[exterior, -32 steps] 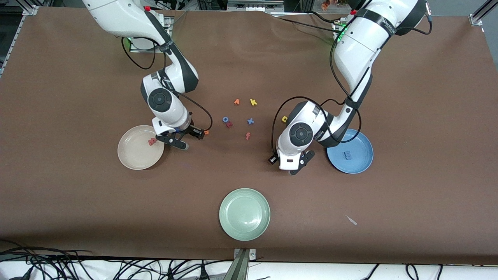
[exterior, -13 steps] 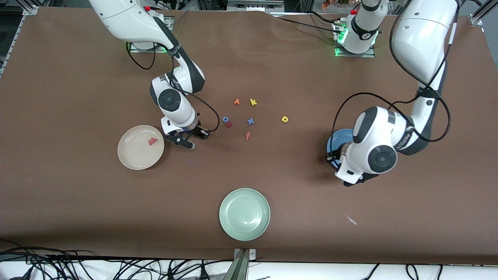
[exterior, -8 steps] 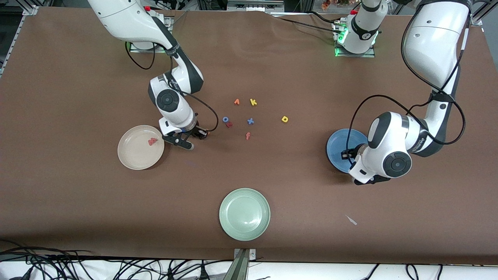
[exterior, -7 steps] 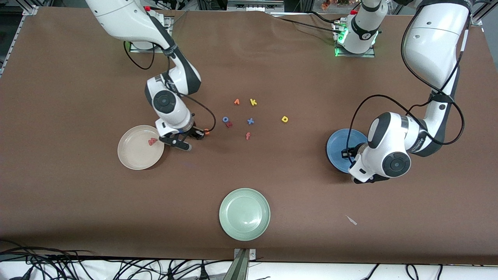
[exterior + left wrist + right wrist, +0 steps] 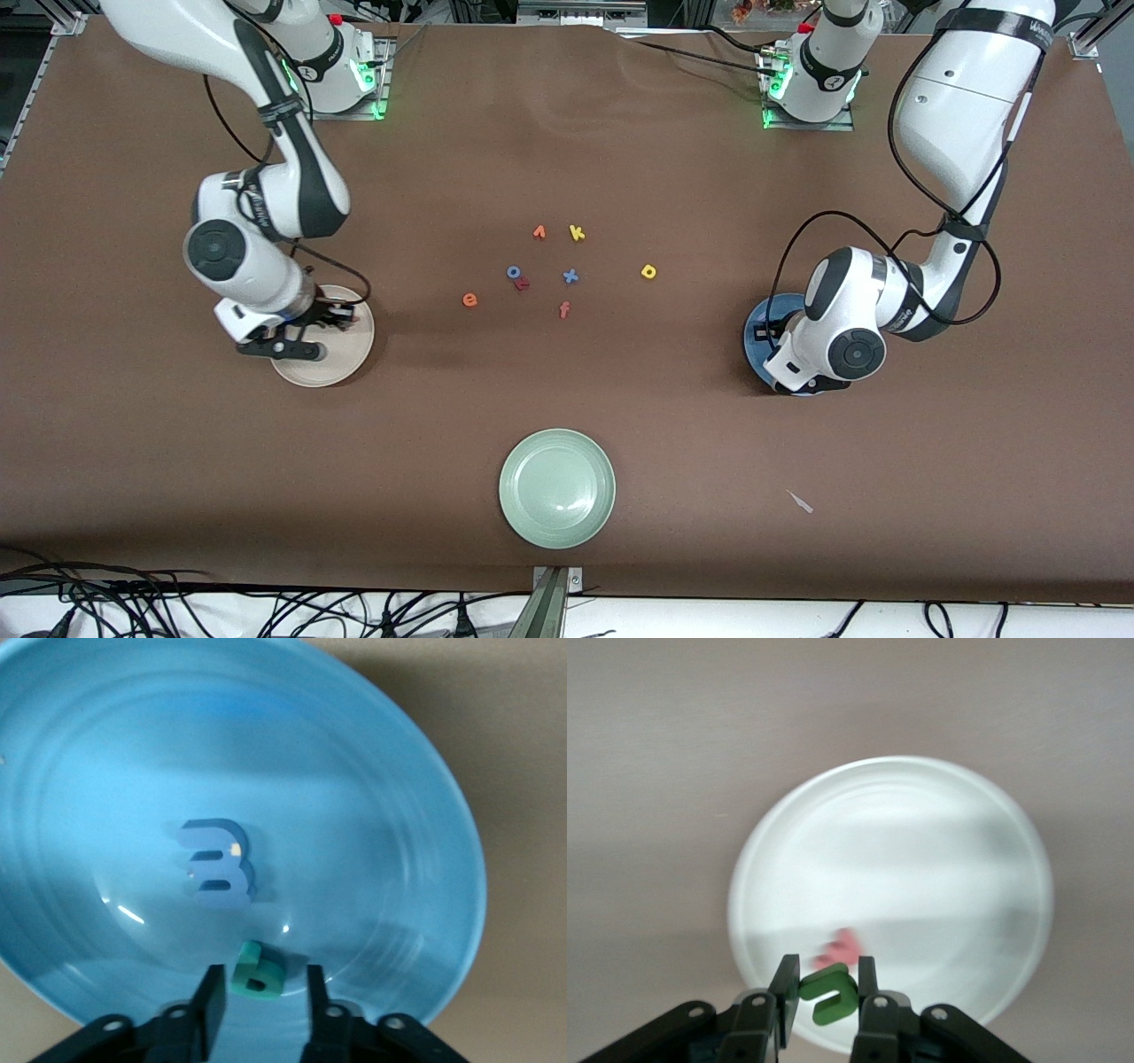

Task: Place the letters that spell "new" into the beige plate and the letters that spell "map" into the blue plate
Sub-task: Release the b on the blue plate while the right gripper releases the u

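My left gripper (image 5: 263,974) hangs low over the blue plate (image 5: 372,797) and is open. The teal a (image 5: 257,970) lies loose on the plate between its fingers, with a gap on each side. The blue m (image 5: 215,864) lies beside it in the plate's middle. My right gripper (image 5: 827,973) is shut on the green n (image 5: 829,992) over the rim of the beige plate (image 5: 921,842). The pinkish-red w (image 5: 842,948) lies in that plate. The orange e (image 5: 469,299) and the yellow p (image 5: 648,271) lie on the table.
Loose letters lie mid-table: orange v (image 5: 539,232), yellow k (image 5: 577,233), blue o (image 5: 513,272) with a red letter (image 5: 522,283) against it, blue x (image 5: 570,276), pinkish-red f (image 5: 564,309). A pale green plate (image 5: 557,488) sits nearest the camera. A pale scrap (image 5: 800,502) lies near it.
The right arm swung from beside the orange e to over the beige plate, carrying the green n. The left gripper opened over the blue plate and let go of the teal a.
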{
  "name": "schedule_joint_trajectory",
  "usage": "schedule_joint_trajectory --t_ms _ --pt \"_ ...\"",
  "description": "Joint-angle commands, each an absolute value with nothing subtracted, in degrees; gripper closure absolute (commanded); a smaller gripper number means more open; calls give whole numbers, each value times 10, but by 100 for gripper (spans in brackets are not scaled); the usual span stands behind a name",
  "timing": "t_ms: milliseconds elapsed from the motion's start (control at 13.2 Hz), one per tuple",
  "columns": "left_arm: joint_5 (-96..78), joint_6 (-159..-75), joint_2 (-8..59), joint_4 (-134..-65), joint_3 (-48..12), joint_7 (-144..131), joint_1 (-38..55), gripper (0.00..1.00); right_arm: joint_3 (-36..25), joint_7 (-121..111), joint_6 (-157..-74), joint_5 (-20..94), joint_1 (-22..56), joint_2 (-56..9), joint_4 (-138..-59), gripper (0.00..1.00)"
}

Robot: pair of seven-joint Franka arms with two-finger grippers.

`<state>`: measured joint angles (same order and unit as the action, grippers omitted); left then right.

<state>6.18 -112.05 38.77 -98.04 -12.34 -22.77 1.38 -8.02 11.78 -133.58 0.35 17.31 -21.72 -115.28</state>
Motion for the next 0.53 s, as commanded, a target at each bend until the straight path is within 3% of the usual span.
schedule_joint_trajectory --t_ms 0,152,455 --pt "75 -1098 321 -1000 -128 -225 19 0 -91 97 -1333 0 176 -210 -1171 72" --pt "69 -1064 281 -994 -155 -228 20 0 -91 103 -1333 3 176 -211 -1172 56" --pt "66 -1068 279 -1002 -264 -348 26 0 -84 131 -1333 9 176 -212 -1171 49"
